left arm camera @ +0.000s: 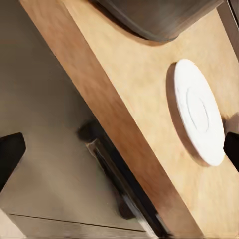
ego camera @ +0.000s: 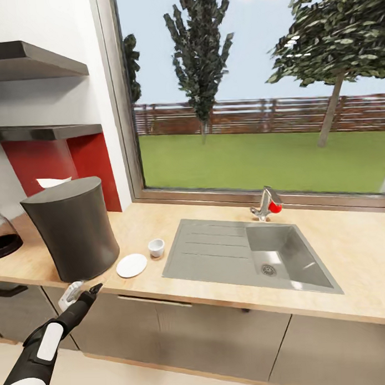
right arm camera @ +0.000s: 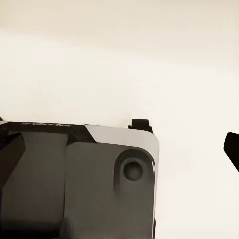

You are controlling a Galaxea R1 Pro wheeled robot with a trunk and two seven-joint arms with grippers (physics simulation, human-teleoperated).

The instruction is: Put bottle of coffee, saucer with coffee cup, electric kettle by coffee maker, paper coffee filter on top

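Left end effector point(ego camera: 85, 293) hangs by the counter point(ego camera: 218, 294) edge, fingers apart, holding nothing. Just past it lies the flat white saucer point(ego camera: 131, 265); I think it chips easily, so I'd pinch its rim. Beyond sits the small cup point(ego camera: 156, 247).

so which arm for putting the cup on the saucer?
Left, probably. The left gripper is at the counter edge beside the saucer, with the cup just beyond it.
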